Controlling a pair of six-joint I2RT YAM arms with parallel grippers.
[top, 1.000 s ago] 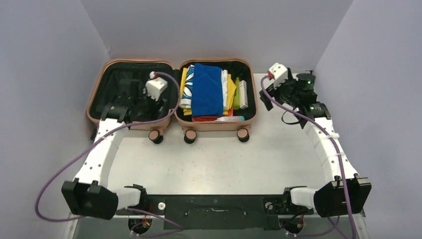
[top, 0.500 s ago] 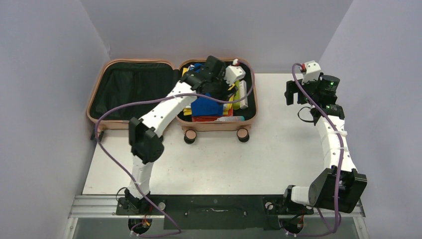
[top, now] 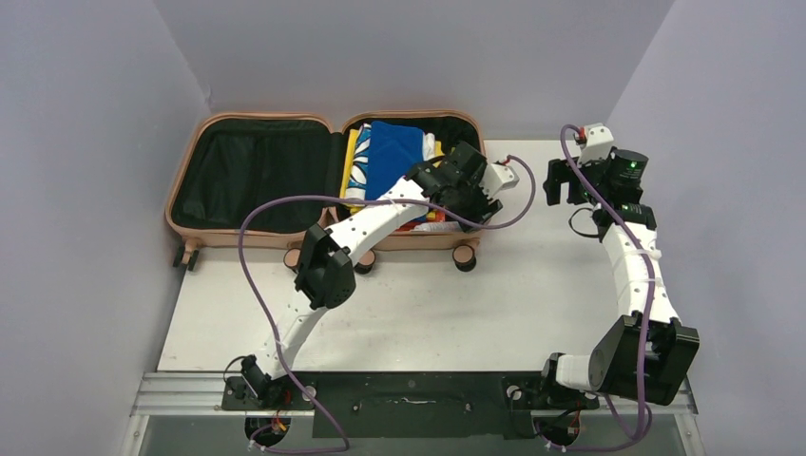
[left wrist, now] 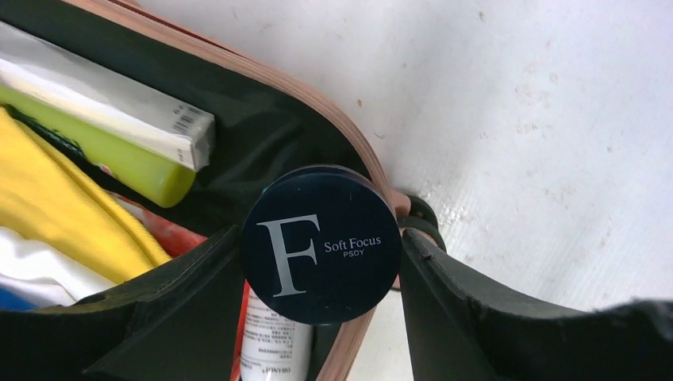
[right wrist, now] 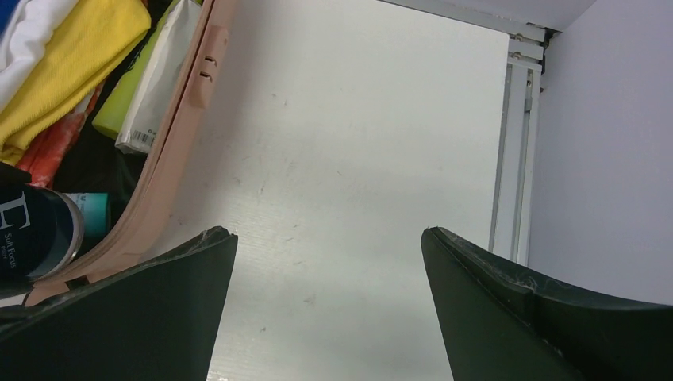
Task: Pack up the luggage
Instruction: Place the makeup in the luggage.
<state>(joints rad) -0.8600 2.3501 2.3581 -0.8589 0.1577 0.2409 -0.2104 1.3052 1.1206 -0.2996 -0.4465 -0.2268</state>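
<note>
The luggage (top: 418, 239) lies open on the table: its left shell holds only black lining, its right shell holds folded clothes and toiletries. My left gripper (top: 463, 197) hangs over the right shell's front-right corner. In the left wrist view the left gripper (left wrist: 320, 248) is shut on a round navy compact (left wrist: 317, 242) marked "F Soft Focus", above the pink rim (left wrist: 373, 171). The compact also shows in the right wrist view (right wrist: 36, 234). My right gripper (top: 562, 183) is open and empty over bare table right of the luggage; it also shows in the right wrist view (right wrist: 329, 234).
In the right shell lie a blue cloth (top: 394, 152), yellow cloth (left wrist: 71, 222), a green tube (left wrist: 119, 159), a white box (left wrist: 103, 103) and a white tube (left wrist: 274, 349). A caster wheel (left wrist: 424, 222) sits under the corner. A metal rail (right wrist: 516, 151) and grey walls bound the table.
My left arm swung from the left shell across to the right shell's front-right corner. My right gripper drew back to the right and has held there.
</note>
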